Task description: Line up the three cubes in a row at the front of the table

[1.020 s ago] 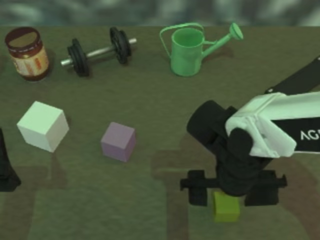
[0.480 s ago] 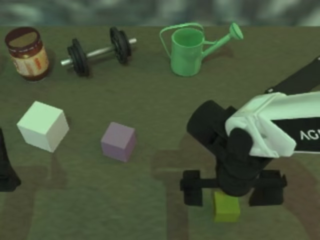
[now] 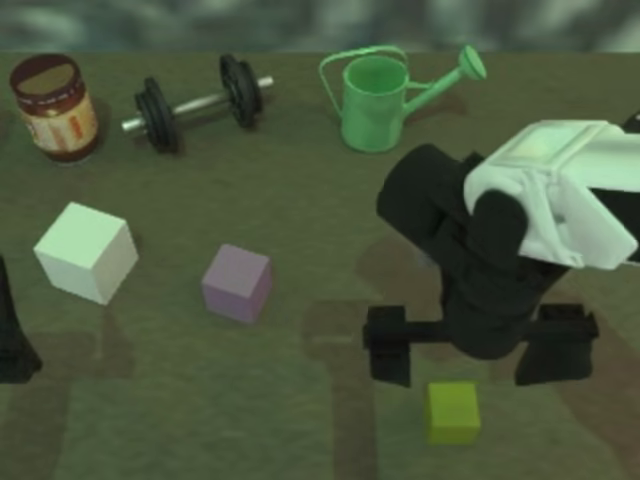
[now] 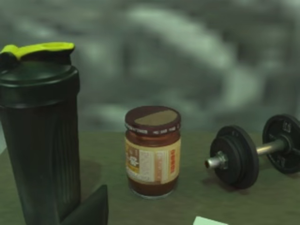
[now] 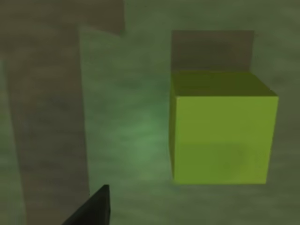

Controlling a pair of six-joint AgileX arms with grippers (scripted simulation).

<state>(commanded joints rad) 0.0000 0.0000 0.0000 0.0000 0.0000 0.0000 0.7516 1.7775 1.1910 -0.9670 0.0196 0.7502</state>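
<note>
The small yellow-green cube [image 3: 452, 412] rests on the table [image 3: 300, 420] near the front, right of centre, and fills much of the right wrist view [image 5: 220, 136]. My right gripper [image 3: 470, 357] hovers open just behind and above it, touching nothing; one dark fingertip [image 5: 93, 208] shows in the right wrist view. The lilac-pink cube [image 3: 237, 283] sits mid-table left of centre. Farther left stands the large mint-white cube [image 3: 85, 250], with a corner [image 4: 208, 221] in the left wrist view. My left arm [image 3: 12, 340] is parked at the left edge, one fingertip [image 4: 89, 211] showing.
Along the back stand a brown jar [image 3: 55, 105], a black dumbbell [image 3: 195, 102] and a green watering can [image 3: 375, 100]. The left wrist view shows a tall black shaker bottle [image 4: 40, 131] close by, beside the jar [image 4: 152, 150] and dumbbell [image 4: 253, 152].
My right gripper has risen and drawn back from the yellow-green cube, its fingers spread a little wider. The cube stays on the table. The left arm has not moved.
</note>
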